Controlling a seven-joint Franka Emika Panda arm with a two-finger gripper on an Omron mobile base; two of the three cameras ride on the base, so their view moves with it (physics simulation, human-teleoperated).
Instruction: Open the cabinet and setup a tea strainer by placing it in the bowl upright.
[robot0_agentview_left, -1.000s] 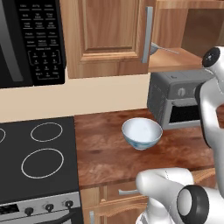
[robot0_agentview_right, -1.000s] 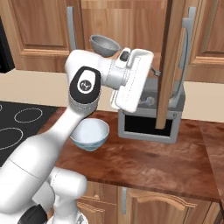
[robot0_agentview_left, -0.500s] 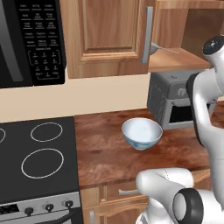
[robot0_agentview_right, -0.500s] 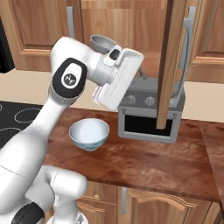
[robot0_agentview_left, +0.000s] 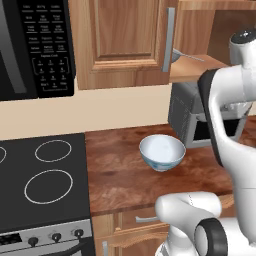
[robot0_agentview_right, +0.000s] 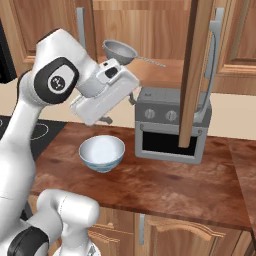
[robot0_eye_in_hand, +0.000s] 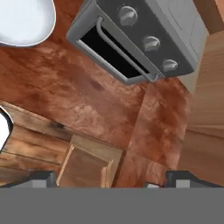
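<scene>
Arm: bending high over counter (robot0_agentview_right: 165, 185), hand tilting down-right, just below cabinet (robot0_agentview_right: 150, 30) shelf. Jaws: spread wide, gripping nothing. Cabinet door (robot0_agentview_right: 196, 70): standing open, edge-on before toaster oven (robot0_agentview_right: 172, 127). Tea strainer (robot0_agentview_right: 120, 51): sitting on shelf, just above hand. Bowl (robot0_agentview_right: 102, 152): resting on counter left of oven, bare wood lying around it.
</scene>
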